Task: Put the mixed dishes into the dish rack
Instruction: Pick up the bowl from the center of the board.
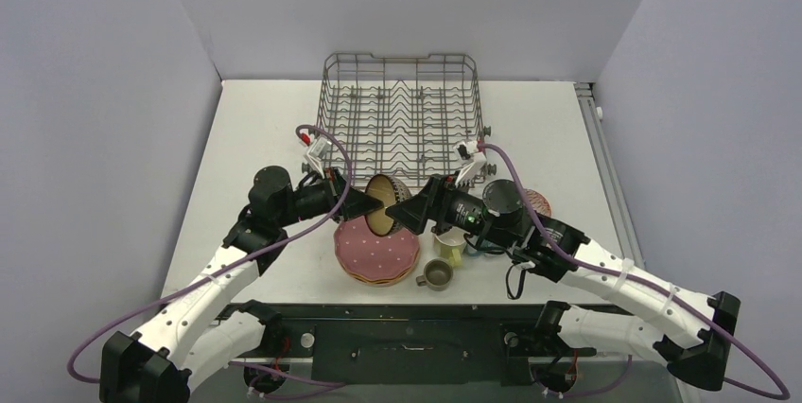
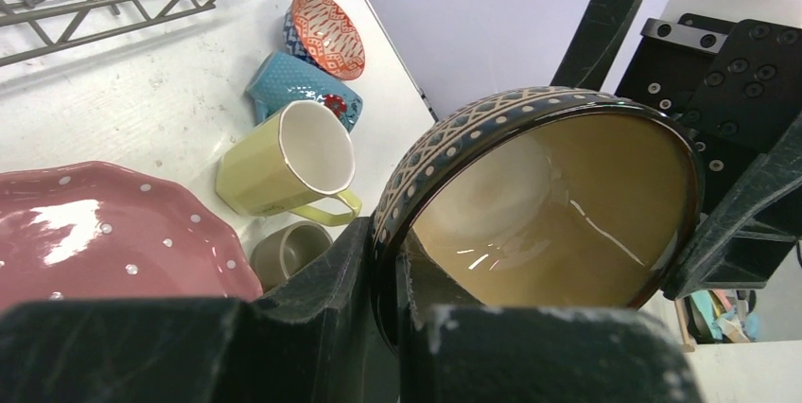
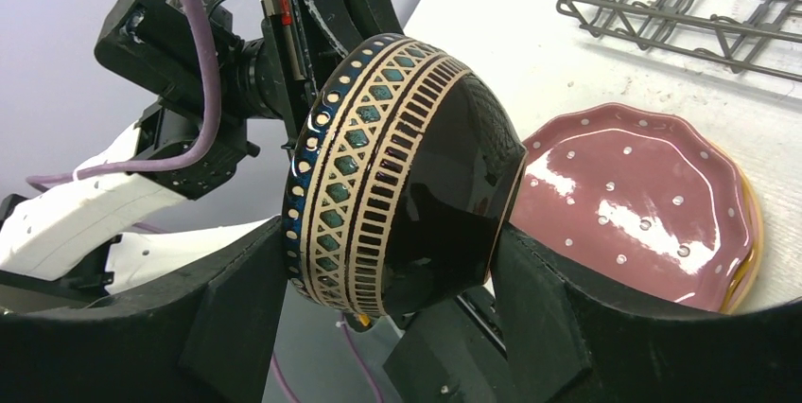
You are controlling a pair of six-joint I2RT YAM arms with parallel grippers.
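Our left tool (image 2: pixel 388 280) pinches the dark brown bowl (image 3: pixel 407 166) by its rim above the pink plate (image 3: pixel 643 195) near the desk's (image 1: pixel 530 119) near edge. Our right tool (image 3: pixel 392 256) straddles it, and we cannot tell whether it presses. We judge a handover: next, right must clamp and left release, then carry to the dish rack (image 1: pixel 402 110).

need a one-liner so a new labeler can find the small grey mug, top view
Start at the dish rack at the far side of the table, then come toward the arm bases to the pink-topped plate stack. The grey mug sits just right of that stack, nearest the bases. It is smaller and duller than the yellow mug right behind it.
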